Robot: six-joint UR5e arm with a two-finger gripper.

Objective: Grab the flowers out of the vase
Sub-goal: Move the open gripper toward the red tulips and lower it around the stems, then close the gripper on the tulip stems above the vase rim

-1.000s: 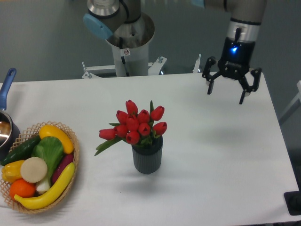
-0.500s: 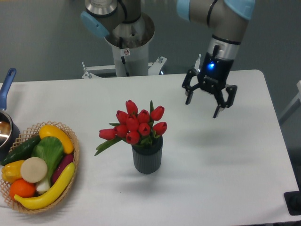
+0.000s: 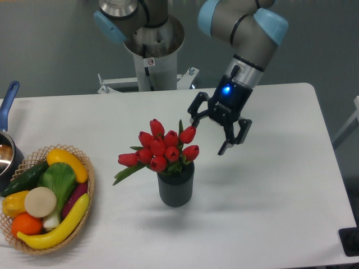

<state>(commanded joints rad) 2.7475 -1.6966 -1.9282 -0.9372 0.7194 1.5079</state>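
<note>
The flowers (image 3: 163,147) have red buds with green leaves and stems. The vase (image 3: 176,188) is dark grey with vertical ribbing. The gripper (image 3: 209,132) is black, with a blue light lit on its body. The arm (image 3: 247,33) is grey with light blue joint caps. The table (image 3: 269,202) is white. The basket (image 3: 84,210) is tan wicker and holds yellow, green, orange, purple and cream vegetables. The pot (image 3: 8,151) at the left edge is dark with a blue handle.
</note>
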